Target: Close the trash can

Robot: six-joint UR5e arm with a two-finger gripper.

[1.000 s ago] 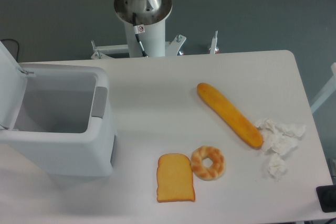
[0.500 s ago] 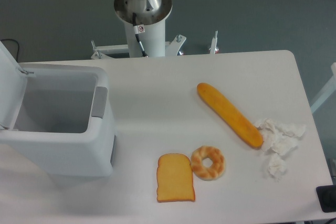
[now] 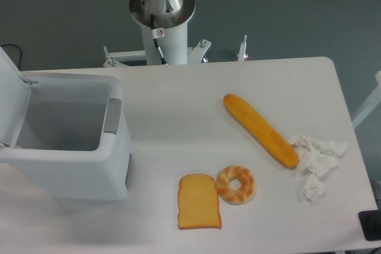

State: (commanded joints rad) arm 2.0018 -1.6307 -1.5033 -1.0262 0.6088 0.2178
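The large boxy white plastic trash can (image 3: 65,147) sat at the counter's (image 3: 178,123) left edge, its flat hinged lid (image 3: 11,96) standing open and upright at the far left, the grey latch tab (image 3: 112,115) on the rim facing the counter's middle. The claw was out of view (only the arm's base column (image 3: 162,13) showed beyond the rear edge), so its opening could not be told. The lid looked light, stiff and smooth, probably slippery; pushing its upper free edge over would likely swing it down better than pinching it.
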